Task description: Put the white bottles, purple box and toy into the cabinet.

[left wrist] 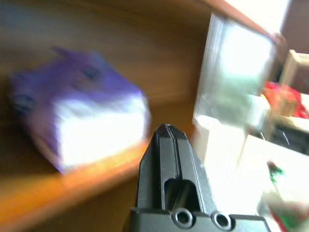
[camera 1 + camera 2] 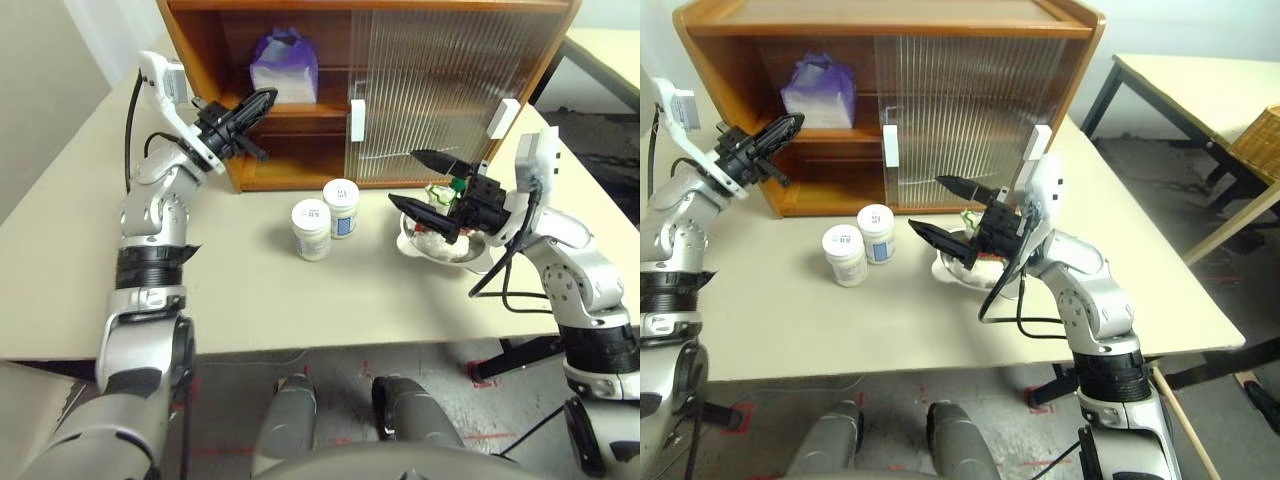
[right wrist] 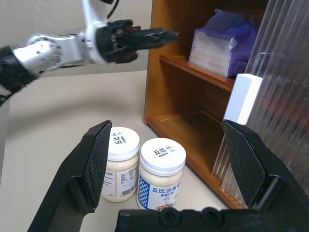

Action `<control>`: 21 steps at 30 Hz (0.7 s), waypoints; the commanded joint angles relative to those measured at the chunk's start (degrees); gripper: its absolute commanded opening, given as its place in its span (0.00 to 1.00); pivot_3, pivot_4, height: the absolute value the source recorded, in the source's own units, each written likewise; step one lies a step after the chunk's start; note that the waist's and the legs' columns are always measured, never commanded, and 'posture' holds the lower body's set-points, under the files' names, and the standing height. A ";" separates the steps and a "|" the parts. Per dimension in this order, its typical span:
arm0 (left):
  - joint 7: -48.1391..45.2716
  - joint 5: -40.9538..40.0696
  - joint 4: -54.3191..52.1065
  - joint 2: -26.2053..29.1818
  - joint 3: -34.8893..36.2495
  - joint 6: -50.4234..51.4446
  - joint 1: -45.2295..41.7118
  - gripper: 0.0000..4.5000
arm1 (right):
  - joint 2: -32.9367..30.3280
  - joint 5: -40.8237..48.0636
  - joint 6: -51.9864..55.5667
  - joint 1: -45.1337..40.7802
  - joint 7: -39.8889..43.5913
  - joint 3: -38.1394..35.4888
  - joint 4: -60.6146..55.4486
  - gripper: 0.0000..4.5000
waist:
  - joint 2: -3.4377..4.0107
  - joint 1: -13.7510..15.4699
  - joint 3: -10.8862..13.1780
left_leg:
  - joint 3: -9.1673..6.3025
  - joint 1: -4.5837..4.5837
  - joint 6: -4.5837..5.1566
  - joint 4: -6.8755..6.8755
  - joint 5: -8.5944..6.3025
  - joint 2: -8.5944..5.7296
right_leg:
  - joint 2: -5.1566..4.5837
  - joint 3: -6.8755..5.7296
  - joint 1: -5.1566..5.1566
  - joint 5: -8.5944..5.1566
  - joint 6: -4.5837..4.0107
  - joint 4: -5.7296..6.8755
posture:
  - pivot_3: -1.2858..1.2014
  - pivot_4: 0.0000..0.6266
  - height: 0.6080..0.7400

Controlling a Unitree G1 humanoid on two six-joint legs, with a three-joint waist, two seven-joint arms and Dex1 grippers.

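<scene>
Left hand (image 2: 262,101) nearly shut, empty, we judge purple box (image 2: 285,66) shelved; right hand (image 3: 174,145) wide open, empty, facing white bottles (image 3: 145,169).

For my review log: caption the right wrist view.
Open right gripper faces two white bottles beside the cabinet.

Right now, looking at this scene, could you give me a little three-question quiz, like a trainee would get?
1. True or false: the purple box already sits on a shelf of the cabinet.
2. How many white bottles stand on the table?
3. Which tool is wide open: A, the left tool, or B, the right tool?

Key: 1 true; 2 two, side by side in front of the cabinet; 3 B.
</scene>
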 commanded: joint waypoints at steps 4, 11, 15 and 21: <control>-7.04 -3.96 -5.16 1.64 0.00 3.32 5.64 0.52 | 0.24 -0.55 -0.29 -0.97 0.91 0.12 1.27 1.00 | 0.00 0.33 0.00 | -0.09 0.01 -0.07 0.00 -0.04 0.03 | -0.04 0.04 -0.03 0.00 -0.01 0.01 | 0.55 0.17 1.00; -15.94 -4.88 -5.16 6.39 -0.41 2.47 14.18 1.00 | 0.04 -0.40 -0.09 -0.88 1.26 -0.07 1.18 1.00 | 0.05 0.12 -0.03 | -0.23 -0.09 -0.37 -0.18 -0.21 0.13 | -0.08 0.10 -0.42 -0.05 -0.10 0.07 | 0.55 0.17 1.00; -20.26 -5.65 -5.87 8.39 -0.70 2.93 18.35 1.00 | -0.16 -0.29 0.07 -0.75 1.36 -0.22 1.01 1.00 | 0.05 0.14 -0.03 | -0.25 -0.30 -0.46 -0.20 -0.27 0.16 | -0.08 0.10 -0.67 -0.14 -0.25 0.09 | 0.55 0.17 1.00; -23.72 -2.90 -5.67 9.02 -2.58 -0.33 22.35 1.00 | -0.30 -0.32 0.10 -0.58 1.46 -0.23 0.76 1.00 | 0.05 0.43 -0.04 | -0.28 -0.57 -0.46 -0.19 -0.27 0.15 | -0.13 0.09 -0.89 0.13 -0.77 0.10 | 0.55 0.17 1.00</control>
